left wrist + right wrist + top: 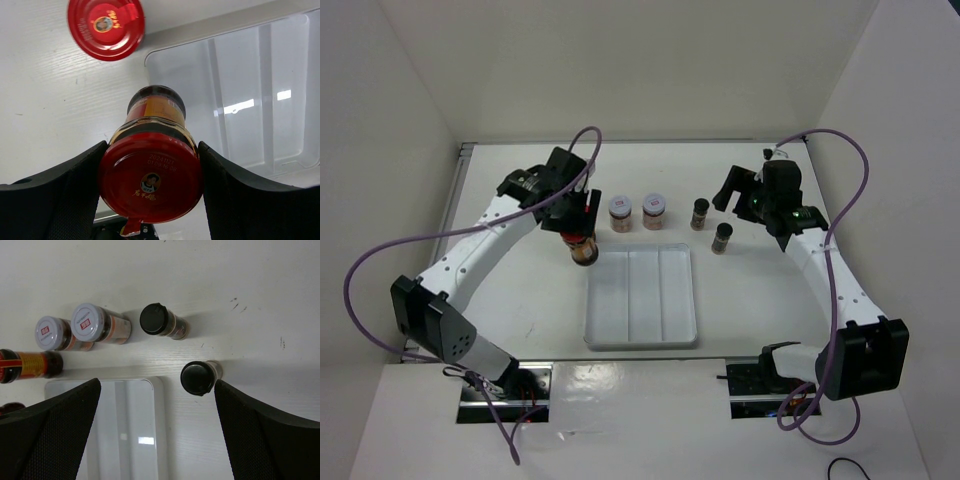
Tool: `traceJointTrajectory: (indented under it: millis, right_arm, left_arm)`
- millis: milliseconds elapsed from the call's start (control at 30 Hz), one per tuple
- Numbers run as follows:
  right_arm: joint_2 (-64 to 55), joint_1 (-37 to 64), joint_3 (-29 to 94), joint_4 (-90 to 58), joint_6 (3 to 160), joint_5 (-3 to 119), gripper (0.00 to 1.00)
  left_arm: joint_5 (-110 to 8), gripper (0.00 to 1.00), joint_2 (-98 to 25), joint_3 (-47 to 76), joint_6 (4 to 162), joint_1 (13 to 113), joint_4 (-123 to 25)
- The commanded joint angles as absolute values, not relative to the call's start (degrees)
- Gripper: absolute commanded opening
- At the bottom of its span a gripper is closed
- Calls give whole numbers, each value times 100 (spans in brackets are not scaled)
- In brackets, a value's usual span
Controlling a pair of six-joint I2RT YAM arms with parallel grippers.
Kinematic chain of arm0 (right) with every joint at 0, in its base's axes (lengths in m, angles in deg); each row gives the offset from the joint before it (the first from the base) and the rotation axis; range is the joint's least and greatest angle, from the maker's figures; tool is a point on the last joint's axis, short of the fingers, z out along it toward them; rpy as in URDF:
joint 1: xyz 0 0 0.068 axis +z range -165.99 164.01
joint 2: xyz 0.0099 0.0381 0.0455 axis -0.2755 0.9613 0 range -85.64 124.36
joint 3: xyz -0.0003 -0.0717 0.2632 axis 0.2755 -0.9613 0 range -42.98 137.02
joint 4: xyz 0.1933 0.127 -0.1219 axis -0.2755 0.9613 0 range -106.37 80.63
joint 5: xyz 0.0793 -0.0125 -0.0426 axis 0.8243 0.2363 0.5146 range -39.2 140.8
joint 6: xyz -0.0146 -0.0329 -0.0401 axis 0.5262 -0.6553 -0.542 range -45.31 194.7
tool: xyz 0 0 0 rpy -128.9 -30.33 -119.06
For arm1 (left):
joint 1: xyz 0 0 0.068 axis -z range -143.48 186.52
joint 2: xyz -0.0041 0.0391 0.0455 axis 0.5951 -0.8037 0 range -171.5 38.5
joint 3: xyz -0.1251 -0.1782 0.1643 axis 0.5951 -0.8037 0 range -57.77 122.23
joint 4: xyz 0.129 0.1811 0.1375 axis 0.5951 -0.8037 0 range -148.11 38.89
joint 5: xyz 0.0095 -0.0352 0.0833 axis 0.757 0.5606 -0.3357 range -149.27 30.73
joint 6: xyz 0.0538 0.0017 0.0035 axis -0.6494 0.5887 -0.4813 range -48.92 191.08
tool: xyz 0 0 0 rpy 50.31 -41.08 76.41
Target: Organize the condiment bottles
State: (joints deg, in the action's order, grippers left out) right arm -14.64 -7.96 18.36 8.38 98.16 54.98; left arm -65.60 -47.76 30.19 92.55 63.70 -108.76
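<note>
My left gripper (152, 150) is shut on the lid of a red-lidded jar (150, 185) with brown contents, holding it upright just left of the white tray's far left corner (583, 248). A second red-lidded jar (106, 27) stands on the table beyond it. Two white-lidded jars (620, 212) (654, 210) stand in a row behind the tray. Two black-capped bottles (700, 213) (722, 238) stand to their right. My right gripper (156, 385) hangs open above the nearer black-capped bottle (198, 377), which sits by its right finger, untouched.
The white divided tray (642, 340) lies in the middle of the table with three long compartments, nothing in them. White walls enclose the table on the left, back and right. Purple cables loop over both arms.
</note>
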Motion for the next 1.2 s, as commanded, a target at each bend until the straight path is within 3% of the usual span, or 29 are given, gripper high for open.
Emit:
traceJointTrajectory:
  millis: [0, 1167]
  right_arm:
    - [-1463, -738, 1810, 868, 9755, 5334, 99]
    - [-1463, -738, 1757, 920, 9702, 5167, 99]
  left_arm:
    - [-6455, 34, -5017, 3346, 9402, 6604, -10754]
    - [-6648, 34, -6371, 3232, 9507, 7115, -9814]
